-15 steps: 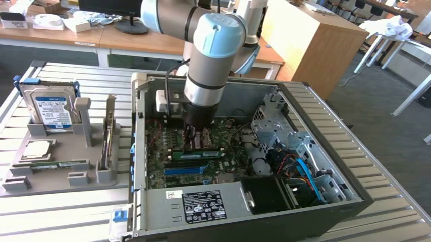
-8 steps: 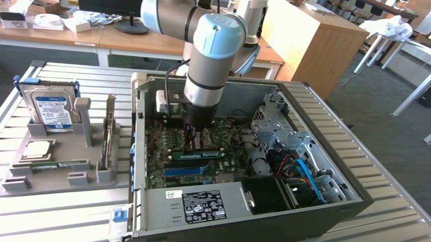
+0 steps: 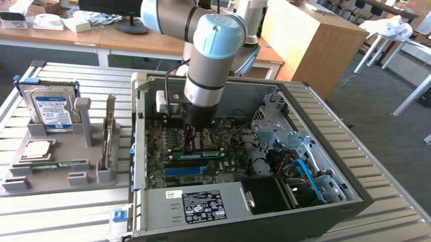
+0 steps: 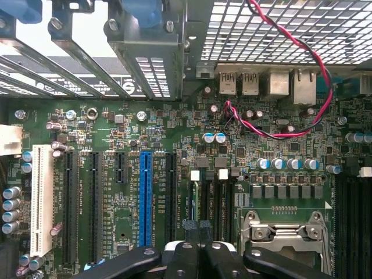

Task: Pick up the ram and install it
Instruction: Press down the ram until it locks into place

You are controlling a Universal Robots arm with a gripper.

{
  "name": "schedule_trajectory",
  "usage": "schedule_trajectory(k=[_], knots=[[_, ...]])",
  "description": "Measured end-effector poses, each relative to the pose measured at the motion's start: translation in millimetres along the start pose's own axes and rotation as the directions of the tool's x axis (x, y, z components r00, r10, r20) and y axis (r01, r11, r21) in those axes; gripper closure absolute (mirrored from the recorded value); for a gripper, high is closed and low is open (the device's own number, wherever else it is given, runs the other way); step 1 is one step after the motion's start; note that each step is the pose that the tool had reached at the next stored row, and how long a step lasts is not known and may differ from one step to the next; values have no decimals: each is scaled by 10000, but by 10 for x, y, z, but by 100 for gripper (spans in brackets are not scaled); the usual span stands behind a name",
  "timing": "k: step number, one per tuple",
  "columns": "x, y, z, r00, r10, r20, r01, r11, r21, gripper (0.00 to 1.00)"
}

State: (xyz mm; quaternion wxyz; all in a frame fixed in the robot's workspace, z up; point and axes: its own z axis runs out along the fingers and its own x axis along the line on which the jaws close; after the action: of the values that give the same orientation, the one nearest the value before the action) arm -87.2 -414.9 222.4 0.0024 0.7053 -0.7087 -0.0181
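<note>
Inside the open computer case point(image 3: 323, 146), the gripper point(image 3: 195, 147) is down over the motherboard point(image 4: 116, 174) with its fingers point(image 4: 197, 229) pinched together. The ram point(image 3: 197, 155), a green stick, lies across the board right under the fingertips, though whether it is gripped cannot be told. A hard drive point(image 3: 48, 108) stands on the grey tray point(image 3: 60, 176) at the exterior view's left.

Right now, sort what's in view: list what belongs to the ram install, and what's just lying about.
Part of the job:
- ram, just under the gripper
- gripper, shut
- motherboard
- open computer case

Lying about, outside the case on the exterior view's left:
- hard drive
- processor chip
- grey holder tray
</note>
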Motion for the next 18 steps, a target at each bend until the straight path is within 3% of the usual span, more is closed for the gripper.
schedule_trajectory(k=[18], knots=[[0, 0, 7, 10000, 0, 1, 0, 10000, 1, 90]])
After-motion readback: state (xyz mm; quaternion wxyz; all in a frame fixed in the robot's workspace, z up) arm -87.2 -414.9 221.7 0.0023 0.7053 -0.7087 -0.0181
